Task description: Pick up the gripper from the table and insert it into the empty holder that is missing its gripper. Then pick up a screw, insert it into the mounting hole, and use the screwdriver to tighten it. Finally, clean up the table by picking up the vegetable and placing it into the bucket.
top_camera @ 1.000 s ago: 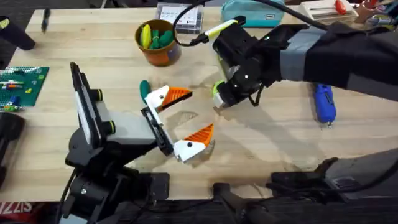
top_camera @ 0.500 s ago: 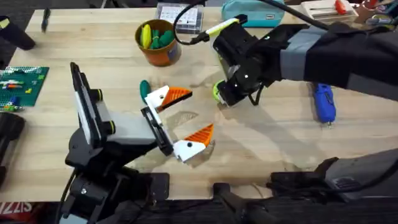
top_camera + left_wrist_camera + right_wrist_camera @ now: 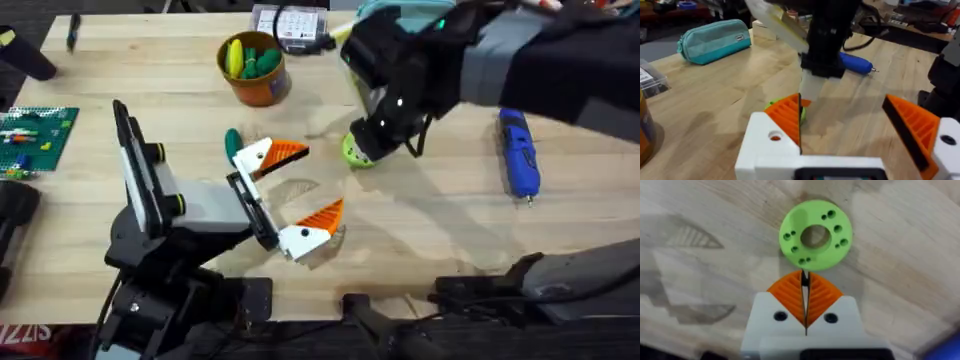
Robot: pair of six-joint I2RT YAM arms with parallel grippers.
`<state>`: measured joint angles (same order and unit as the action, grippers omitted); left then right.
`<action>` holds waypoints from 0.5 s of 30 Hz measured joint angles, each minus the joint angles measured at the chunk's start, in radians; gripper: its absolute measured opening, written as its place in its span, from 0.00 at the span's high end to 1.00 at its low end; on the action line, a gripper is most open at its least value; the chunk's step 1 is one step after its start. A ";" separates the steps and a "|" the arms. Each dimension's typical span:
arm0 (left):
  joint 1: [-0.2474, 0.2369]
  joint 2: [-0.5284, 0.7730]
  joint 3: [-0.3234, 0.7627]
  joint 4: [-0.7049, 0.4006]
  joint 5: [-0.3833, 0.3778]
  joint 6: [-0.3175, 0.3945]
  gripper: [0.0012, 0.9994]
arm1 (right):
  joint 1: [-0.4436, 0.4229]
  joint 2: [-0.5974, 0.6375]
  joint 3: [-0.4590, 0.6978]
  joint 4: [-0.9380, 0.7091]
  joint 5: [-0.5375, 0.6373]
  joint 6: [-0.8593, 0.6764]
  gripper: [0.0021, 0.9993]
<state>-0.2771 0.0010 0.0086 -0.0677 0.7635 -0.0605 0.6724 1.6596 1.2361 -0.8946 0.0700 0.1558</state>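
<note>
My right gripper [image 3: 366, 138] hangs shut just above the table, its orange pads [image 3: 790, 296] holding a small dark screw between them. Just beyond its tips a lime-green ring with holes [image 3: 815, 234] lies flat. My left gripper [image 3: 298, 186] stands open over bare wood, jaws wide. The dark green vegetable [image 3: 232, 140] lies close behind its far finger. At the back stands the orange-brown bucket [image 3: 262, 88], holding yellow and green pieces. The blue screwdriver [image 3: 518, 160] lies at the right, also seen as the screwdriver [image 3: 856, 63] behind the right arm. The once-loose gripper sits in its holder on my left arm, its mounting hole still without a screw.
A clear compartment box [image 3: 290, 24] and a teal pouch [image 3: 715, 39] sit along the back edge. A green studded plate [image 3: 36, 134] lies at the far left. Open wood shows between the ring and the screwdriver.
The right arm has risen and drawn back toward the far edge, uncovering more of the lime-green ring, which stays on the table. The left arm has not moved.
</note>
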 joint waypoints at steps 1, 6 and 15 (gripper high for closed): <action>0.000 0.000 0.000 0.000 0.000 0.000 0.01 | 0.000 0.000 0.032 -0.039 0.000 0.000 1.00; 0.000 0.000 0.000 0.000 0.000 0.000 0.01 | 0.000 -0.015 0.215 -0.226 -0.004 0.000 1.00; 0.000 0.000 0.000 0.000 0.000 0.000 0.01 | 0.000 -0.047 0.414 -0.314 -0.005 0.000 1.00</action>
